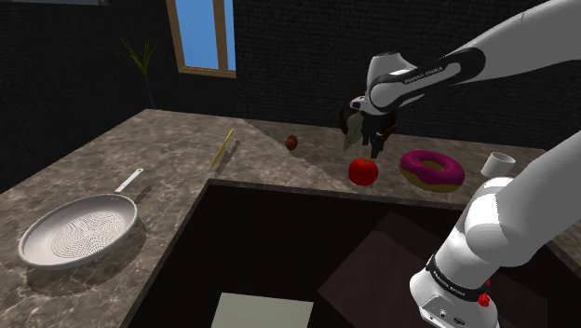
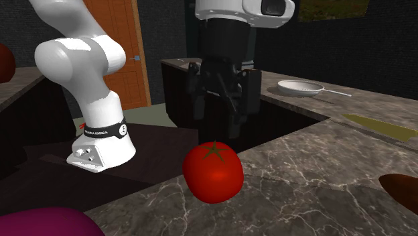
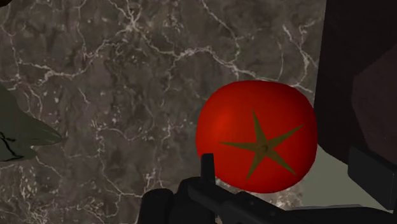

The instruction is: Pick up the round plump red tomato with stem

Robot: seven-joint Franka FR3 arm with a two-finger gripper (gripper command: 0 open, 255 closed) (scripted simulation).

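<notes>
Tool above tomato — apart

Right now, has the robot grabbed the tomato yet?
Not yet. Done: the gripper hangs just above the red tomato. In hand: lining up, with its fingers open and touching nothing. Left: go down around the tomato, squeeze it, and lift it off the marbled counter, where it sits near the edge.

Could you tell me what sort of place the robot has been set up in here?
Most likely a home kitchen: a dark marbled counter carries a frying pan, a red tomato and a pink-iced doughnut, with a window behind.
</notes>
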